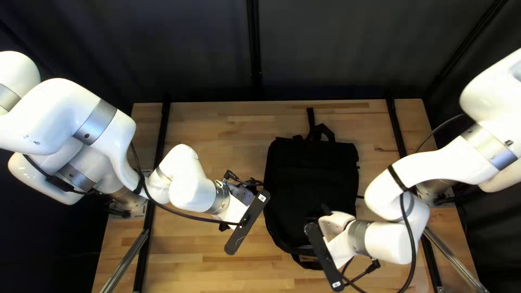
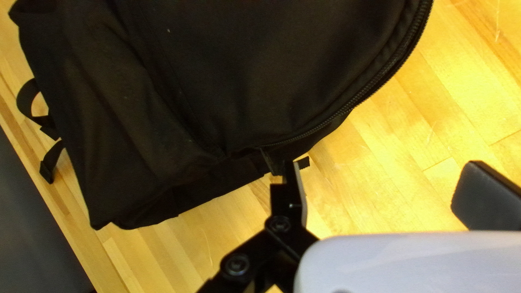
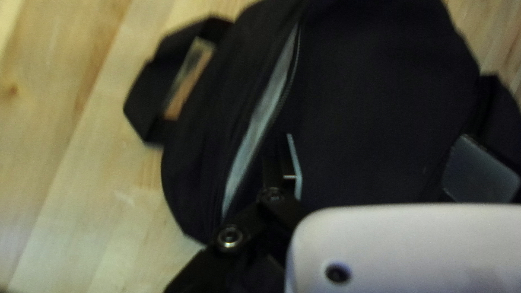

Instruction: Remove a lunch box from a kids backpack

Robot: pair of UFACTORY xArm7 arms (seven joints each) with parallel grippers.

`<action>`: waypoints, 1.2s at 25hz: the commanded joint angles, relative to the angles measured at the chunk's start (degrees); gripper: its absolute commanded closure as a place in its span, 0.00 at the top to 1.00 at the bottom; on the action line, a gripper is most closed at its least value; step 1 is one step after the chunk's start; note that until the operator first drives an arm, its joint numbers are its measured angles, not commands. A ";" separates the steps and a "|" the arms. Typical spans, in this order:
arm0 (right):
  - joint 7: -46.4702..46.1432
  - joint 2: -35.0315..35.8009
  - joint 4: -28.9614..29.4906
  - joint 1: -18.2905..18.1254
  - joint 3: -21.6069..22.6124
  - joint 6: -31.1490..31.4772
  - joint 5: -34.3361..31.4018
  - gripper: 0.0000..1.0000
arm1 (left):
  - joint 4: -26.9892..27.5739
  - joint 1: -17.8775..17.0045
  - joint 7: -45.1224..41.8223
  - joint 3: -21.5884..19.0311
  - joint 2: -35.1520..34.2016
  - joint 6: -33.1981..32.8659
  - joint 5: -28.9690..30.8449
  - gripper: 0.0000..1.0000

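A black backpack (image 1: 309, 173) lies flat on the wooden table (image 1: 217, 122), right of centre, its rounded end and handle (image 3: 142, 103) nearest the near edge, its zip (image 3: 297, 59) parted there over a pale grey strip (image 3: 266, 111).

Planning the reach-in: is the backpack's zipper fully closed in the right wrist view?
No, the zipper gapes, showing pale material inside.

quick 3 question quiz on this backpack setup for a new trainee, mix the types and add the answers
1. True or false: the left gripper is open.
2. In the right wrist view, what colour shows in the gap beside the zipper? A) red B) green C) pale grey
3. Fill in: the backpack lies on a ____ table.

Key: 1 true; 2 C; 3 wooden
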 commanded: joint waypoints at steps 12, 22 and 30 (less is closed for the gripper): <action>5.91 7.44 2.27 0.75 0.13 0.08 -1.43 1.00 | 0.66 0.05 -1.70 -0.51 -1.33 -1.05 1.06 1.00; 7.86 11.66 6.42 2.20 0.38 2.54 -2.40 1.00 | 0.97 0.14 -3.13 -0.90 -2.28 -1.70 2.22 1.00; 8.86 13.31 8.15 3.06 0.43 4.99 -2.77 1.00 | 1.00 0.31 -4.36 -1.12 -2.75 -2.20 3.29 1.00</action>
